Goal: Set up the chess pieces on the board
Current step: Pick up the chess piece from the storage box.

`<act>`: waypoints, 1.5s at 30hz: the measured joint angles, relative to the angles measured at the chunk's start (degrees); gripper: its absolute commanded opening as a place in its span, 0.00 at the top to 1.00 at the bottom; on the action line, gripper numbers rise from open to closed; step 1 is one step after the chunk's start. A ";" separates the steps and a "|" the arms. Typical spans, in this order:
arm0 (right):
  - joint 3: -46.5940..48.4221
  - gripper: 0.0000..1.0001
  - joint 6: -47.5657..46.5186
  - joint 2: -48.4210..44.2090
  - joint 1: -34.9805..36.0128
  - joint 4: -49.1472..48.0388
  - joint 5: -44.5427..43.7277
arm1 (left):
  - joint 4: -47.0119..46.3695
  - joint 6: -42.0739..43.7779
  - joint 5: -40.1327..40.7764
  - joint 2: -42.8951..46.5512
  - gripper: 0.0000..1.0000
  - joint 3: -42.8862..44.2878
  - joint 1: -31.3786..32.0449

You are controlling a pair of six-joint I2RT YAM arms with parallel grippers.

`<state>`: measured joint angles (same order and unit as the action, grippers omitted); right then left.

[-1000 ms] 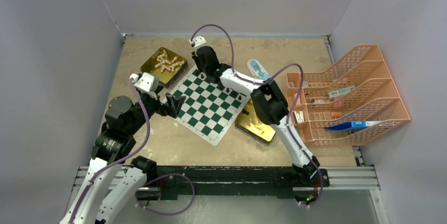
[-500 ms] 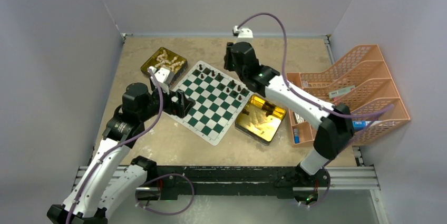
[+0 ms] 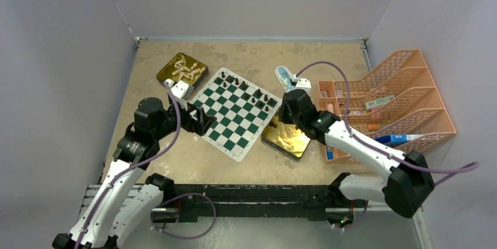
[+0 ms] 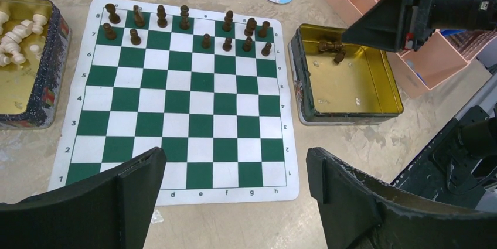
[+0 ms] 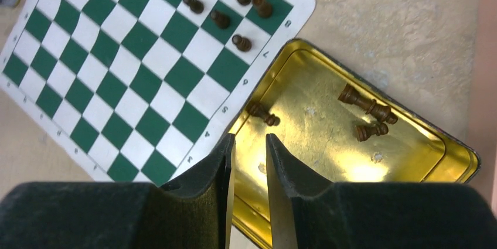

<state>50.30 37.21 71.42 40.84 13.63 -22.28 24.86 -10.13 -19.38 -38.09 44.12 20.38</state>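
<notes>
Just ahead of the right gripper [image 5: 249, 143], jaws slightly apart and empty, a dark pawn [image 5: 262, 114] lies crosswise in the gold tin [image 5: 351, 167].

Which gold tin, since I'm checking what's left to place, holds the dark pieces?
The tin right of the board, beneath the right tool; the far-left tin holds cream ones.
</notes>
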 measured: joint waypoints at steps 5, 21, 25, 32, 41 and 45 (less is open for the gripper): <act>-6.62 0.73 -5.01 -3.89 -1.86 -6.03 7.15 | 0.00 0.35 -0.68 0.07 0.11 0.00 0.00; 0.50 0.72 -26.18 8.15 -2.78 -8.87 12.44 | -0.04 0.87 -1.99 3.41 0.11 0.00 0.00; 1.07 0.71 -37.48 6.82 -2.78 -8.20 13.40 | -0.46 0.76 -2.67 4.11 0.11 -0.48 0.00; -1.88 0.71 -50.84 7.28 -2.97 -6.56 18.84 | -0.35 0.72 -3.58 4.04 0.11 -1.27 0.44; -2.36 0.68 -58.12 14.03 -4.63 -6.62 24.98 | -0.35 0.72 -3.54 4.72 0.11 -1.27 1.07; -2.89 0.68 -59.49 14.03 -5.99 -8.13 26.01 | -0.35 0.74 -3.50 4.74 0.11 -1.27 1.18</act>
<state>47.42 -22.28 85.45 34.85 5.50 3.73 24.51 -9.39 -22.87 -33.34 42.85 21.56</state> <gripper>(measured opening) 0.319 0.892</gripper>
